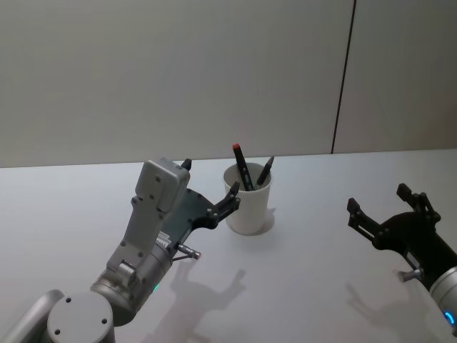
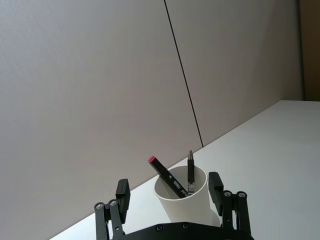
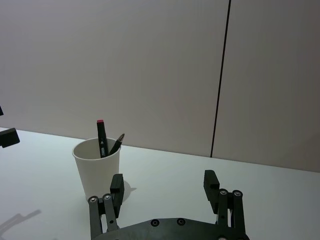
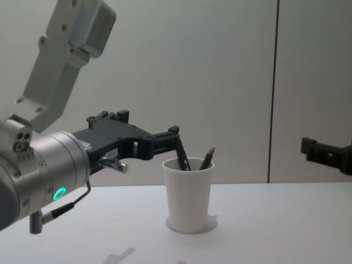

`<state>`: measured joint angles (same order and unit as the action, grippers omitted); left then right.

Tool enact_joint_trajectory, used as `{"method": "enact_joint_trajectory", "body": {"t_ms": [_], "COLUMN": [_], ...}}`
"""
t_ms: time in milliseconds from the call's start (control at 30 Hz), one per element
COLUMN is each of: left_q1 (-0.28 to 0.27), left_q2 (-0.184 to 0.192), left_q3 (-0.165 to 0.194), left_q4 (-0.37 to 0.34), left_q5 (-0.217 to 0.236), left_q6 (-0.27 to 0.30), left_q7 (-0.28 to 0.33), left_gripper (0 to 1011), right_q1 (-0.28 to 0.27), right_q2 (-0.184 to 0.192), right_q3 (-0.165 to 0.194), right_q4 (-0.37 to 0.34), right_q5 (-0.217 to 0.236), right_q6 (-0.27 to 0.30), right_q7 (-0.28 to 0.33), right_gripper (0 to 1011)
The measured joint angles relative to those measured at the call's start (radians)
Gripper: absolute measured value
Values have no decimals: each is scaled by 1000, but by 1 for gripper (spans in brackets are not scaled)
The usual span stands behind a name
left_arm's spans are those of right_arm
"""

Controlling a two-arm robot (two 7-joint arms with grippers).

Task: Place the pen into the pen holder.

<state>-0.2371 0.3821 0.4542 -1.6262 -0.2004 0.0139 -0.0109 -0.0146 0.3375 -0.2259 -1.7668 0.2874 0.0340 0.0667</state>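
pen holder (image 1: 248, 211): red-capped pen (image 1: 241, 166) and dark pen (image 1: 265, 170) inside;
left gripper (image 1: 210, 179): spread, empty, near its rim;
right gripper (image 1: 378, 198): spread too, well apart

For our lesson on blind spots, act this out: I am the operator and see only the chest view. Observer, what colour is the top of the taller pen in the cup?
Observer: The taller pen in the pen holder has a red cap.
Operator: Is the right gripper holding anything?
Observer: No. The right gripper is open and empty, well off to the pen holder's right.
Operator: And the left gripper?
Observer: The left gripper is open too, nothing held, with one fingertip close to the pen holder's rim.
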Motion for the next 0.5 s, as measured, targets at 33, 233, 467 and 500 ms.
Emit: {"method": "enact_joint_trajectory", "body": {"t_ms": [33,233,467,500], "left_q1": [0,0,0,0], "left_q2": [0,0,0,0], "left_q3": [0,0,0,0], "left_q4": [0,0,0,0], "left_q5": [0,0,0,0], "left_q6": [0,0,0,0], "left_q7": [0,0,0,0], "left_gripper": [1003,1003,1003,1003], "right_q1": [0,0,0,0], "right_q2": [0,0,0,0], "right_q3": [0,0,0,0], "right_q4": [0,0,0,0], "right_q5": [0,0,0,0], "right_q6": [0,0,0,0], "right_q7": [0,0,0,0], "right_gripper": [1001,1001,1001,1001]}}
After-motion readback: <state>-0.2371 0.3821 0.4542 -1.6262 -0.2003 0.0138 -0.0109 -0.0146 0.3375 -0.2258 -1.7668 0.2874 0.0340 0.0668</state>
